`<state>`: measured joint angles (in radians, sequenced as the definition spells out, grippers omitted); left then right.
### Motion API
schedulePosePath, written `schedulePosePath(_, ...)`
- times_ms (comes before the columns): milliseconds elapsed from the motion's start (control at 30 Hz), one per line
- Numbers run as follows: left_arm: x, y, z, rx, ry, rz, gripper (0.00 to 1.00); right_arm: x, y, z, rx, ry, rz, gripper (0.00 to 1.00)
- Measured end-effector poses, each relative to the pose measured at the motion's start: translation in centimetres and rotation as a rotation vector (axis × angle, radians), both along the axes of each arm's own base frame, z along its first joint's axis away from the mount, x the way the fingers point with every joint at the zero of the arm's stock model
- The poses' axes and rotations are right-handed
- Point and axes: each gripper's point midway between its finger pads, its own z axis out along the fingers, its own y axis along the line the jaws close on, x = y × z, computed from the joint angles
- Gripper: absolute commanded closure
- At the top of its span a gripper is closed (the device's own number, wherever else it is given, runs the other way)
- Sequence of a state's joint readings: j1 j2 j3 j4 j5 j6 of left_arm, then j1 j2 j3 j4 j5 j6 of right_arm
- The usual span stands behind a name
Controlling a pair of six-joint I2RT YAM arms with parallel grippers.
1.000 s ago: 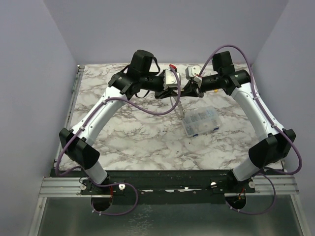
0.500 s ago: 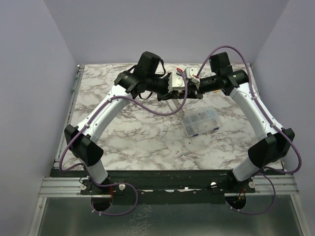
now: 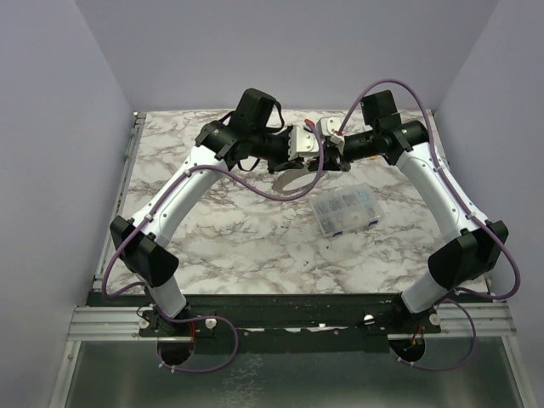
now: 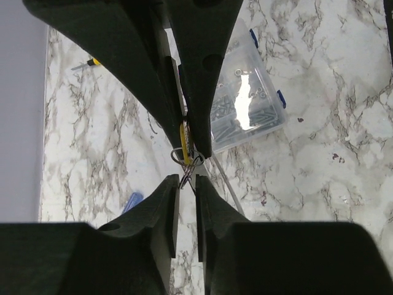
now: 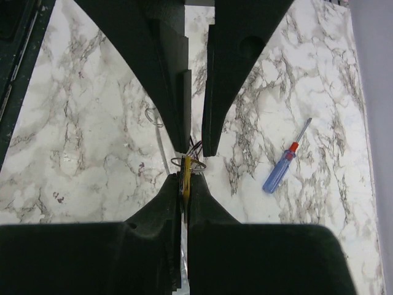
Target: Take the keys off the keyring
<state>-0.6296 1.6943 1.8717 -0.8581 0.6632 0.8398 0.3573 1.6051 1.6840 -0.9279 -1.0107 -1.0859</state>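
Keys (image 4: 183, 136) stay pinched in left claw (image 4: 188, 146) while keyring (image 3: 289, 178) has swung leftward.

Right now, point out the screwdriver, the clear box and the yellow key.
screwdriver (image 5: 277, 175), right wrist view, blue handle
clear box (image 3: 344, 210), top external view, lid middle
yellow key (image 4: 182, 136), left wrist view, exposed middle

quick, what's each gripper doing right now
left gripper: jaws closed on a thin dark wire
right gripper: jaws closed on a yellow key
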Motion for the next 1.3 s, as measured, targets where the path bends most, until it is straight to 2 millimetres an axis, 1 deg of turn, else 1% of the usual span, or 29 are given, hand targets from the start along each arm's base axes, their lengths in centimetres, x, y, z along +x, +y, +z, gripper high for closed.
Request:
schedulePosePath(67,0.0,0.0,0.0,0.001,0.000,0.000,0.88,0.0,0.0,0.0,0.000,-0.001,0.000,0.99)
schedulePosePath(167,0.1,0.0,0.2,0.001,-0.009,-0.002,1.00,0.0,0.0,0.0,-0.001,-0.003,0.001,0.99)
schedulePosePath(400,0.4,0.2,0.3,-0.009,0.001,0.011,1.00,0.1,0.0,0.0,0.001,0.008,-0.011,0.99)
schedulePosePath(567,1.6,0.5,0.4,-0.130,0.078,0.075,1.00,1.1,-0.3,0.1,0.011,0.029,-0.058,1.00)
schedulePosePath(767,2.3,0.9,0.6,-0.272,0.203,0.159,1.00,2.7,-0.7,-0.4,0.058,0.099,-0.145,0.99)
schedulePosePath(933,2.9,0.6,1.6,-0.408,0.286,0.213,1.00,4.0,-1.2,0.0,0.123,0.138,-0.203,0.99)
schedulePosePath(1100,3.6,0.3,3.3,-0.544,0.362,0.248,1.00,4.2,-1.2,1.0,0.170,0.127,-0.215,0.99)
schedulePosePath(1300,3.5,0.2,5.2,-0.667,0.419,0.262,1.00,4.2,-0.9,2.2,0.207,0.111,-0.203,0.99)
